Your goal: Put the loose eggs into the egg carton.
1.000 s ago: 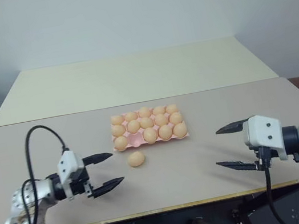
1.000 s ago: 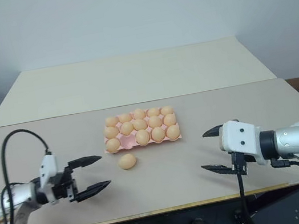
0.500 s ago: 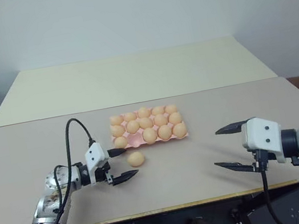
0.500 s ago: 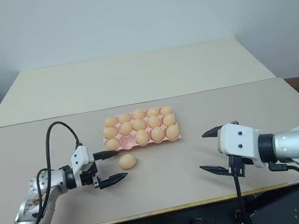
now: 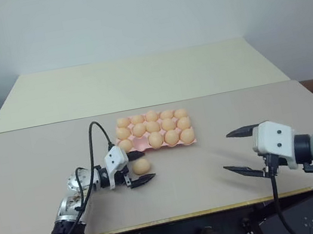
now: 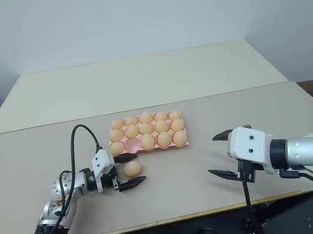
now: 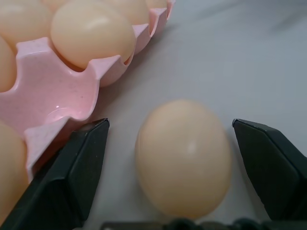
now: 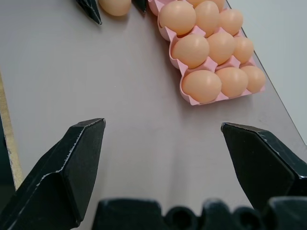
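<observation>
Table (image 5: pixel 42 155): wide bare tan surface all around the carton (image 5: pixel 154 133), front edge near both arms, a seam and a paler top behind the carton. Carton sits mid-table, pink, packed with eggs except one empty cup (image 7: pixel 53 93) in its front row, second from the left end. Right gripper (image 5: pixel 240 152) well right of the carton, over bare table, fingers spread wide, nothing between them. Left gripper (image 5: pixel 138 168) just in front of the carton's front-left corner, fingers apart on either side of the loose egg (image 5: pixel 141 166), gaps showing on both sides, not clamped. Egg lies on the table just in front of the carton's front edge, near the empty cup.
</observation>
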`<state>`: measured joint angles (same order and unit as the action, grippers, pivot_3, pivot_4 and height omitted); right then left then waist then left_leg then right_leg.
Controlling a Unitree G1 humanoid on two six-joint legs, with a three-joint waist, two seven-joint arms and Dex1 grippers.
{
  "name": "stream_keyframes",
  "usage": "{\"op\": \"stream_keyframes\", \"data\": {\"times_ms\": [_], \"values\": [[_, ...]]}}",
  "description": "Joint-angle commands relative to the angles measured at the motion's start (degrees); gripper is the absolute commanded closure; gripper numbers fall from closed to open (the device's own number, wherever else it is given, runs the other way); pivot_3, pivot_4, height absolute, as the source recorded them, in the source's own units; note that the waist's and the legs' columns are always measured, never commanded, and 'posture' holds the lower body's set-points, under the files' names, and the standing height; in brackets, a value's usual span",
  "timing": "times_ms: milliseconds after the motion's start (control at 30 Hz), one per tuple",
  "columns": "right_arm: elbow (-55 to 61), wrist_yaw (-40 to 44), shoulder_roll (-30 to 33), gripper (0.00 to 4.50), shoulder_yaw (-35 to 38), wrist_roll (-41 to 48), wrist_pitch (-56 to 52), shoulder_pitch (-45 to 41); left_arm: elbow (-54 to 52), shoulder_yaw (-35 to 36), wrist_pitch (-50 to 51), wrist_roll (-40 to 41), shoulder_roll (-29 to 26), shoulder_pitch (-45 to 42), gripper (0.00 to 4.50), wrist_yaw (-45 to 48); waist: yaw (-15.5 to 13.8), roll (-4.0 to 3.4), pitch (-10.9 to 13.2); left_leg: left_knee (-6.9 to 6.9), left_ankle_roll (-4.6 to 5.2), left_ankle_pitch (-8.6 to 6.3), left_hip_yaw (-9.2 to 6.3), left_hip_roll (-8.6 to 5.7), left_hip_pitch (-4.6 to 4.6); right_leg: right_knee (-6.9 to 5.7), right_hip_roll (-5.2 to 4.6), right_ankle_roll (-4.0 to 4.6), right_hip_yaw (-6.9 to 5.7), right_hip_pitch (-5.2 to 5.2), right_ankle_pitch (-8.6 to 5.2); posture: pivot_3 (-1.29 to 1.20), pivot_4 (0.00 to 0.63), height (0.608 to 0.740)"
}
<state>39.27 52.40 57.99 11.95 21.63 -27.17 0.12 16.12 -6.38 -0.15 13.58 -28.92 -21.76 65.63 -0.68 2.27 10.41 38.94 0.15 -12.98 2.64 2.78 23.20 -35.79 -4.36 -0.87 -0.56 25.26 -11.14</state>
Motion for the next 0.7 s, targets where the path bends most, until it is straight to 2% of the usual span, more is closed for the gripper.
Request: {"op": "stream_keyframes", "data": {"times_ms": [33, 167, 200, 300, 467, 600, 700], "values": [[1.2, -0.3, 0.3, 0.00, 0.6, -0.1, -0.1, -0.9, -2.0, 1.5, 0.2, 1.9, -0.2, -0.1, 1.18, 0.5, 0.0, 0.00, 0.0, 0.00, 0.00, 0.00, 0.00, 0.00, 0.00, 0.00, 0.00, 0.00, 0.00, 0.00, 0.00, 0.00, 0.150, 0.740], [1.0, 0.0, 0.4, 0.00, 0.6, 0.0, 0.0, -1.0, -3.8, 1.7, 0.8, 2.0, -1.4, 0.9, 2.51, 0.9, 0.0, 0.00, 0.0, 0.00, 0.00, 0.00, 0.00, 0.00, 0.00, 0.00, 0.00, 0.00, 0.00, 0.00, 0.00, 0.00, 0.150, 0.740], [1.0, 0.0, 0.4, 0.00, 0.6, 0.0, 0.1, -1.0, -4.6, 1.9, 1.1, 2.1, -1.8, 1.3, 2.70, 0.8, 0.0, 0.00, 0.0, 0.00, 0.00, 0.00, 0.00, 0.00, 0.00, 0.00, 0.00, 0.00, 0.00, 0.00, 0.00, 0.00, 0.150, 0.740], [1.1, 0.2, 0.6, 0.00, 1.1, 0.1, 0.0, -1.0, -7.6, 3.0, 2.4, 3.3, -3.3, 2.7, 2.76, 0.9, 0.0, 0.00, 0.0, -0.01, 0.00, 0.00, 0.00, 0.01, -0.01, 0.00, 0.00, 0.00, 0.00, 0.00, 0.00, 0.00, 0.150, 0.740], [1.3, 0.5, 0.8, 0.00, 1.8, 0.3, -0.1, -0.7, -15.2, 6.8, 8.0, 11.5, -8.0, 5.7, 2.76, 6.1, 0.1, 0.00, 0.0, -0.01, 0.00, 0.00, -0.01, 0.04, 0.00, 0.00, 0.00, 0.14, -0.01, 0.02, -0.09, 0.00, 0.150, 0.740], [1.2, 0.2, 0.3, 0.00, 1.3, 0.2, 0.1, -1.1, -14.3, 9.8, 7.4, 11.0, -5.4, 2.2, 2.76, -0.9, -0.5, 0.00, 0.0, 0.02, 0.00, 0.00, -0.03, 0.01, -0.04, -0.01, -0.03, 0.14, -0.04, -0.04, -0.08, 0.00, 0.150, 0.740], [0.6, -0.3, -0.2, 0.00, -0.5, -0.4, 0.7, -2.4, -11.1, 8.7, 6.5, 9.4, -2.2, -3.2, 2.76, -3.8, -0.6, 0.00, 0.0, 0.10, 0.00, 0.00, -0.03, -0.02, -0.02, 0.00, -0.04, 0.07, -0.03, -0.09, -0.04, 0.00, 0.150, 0.740]]}}
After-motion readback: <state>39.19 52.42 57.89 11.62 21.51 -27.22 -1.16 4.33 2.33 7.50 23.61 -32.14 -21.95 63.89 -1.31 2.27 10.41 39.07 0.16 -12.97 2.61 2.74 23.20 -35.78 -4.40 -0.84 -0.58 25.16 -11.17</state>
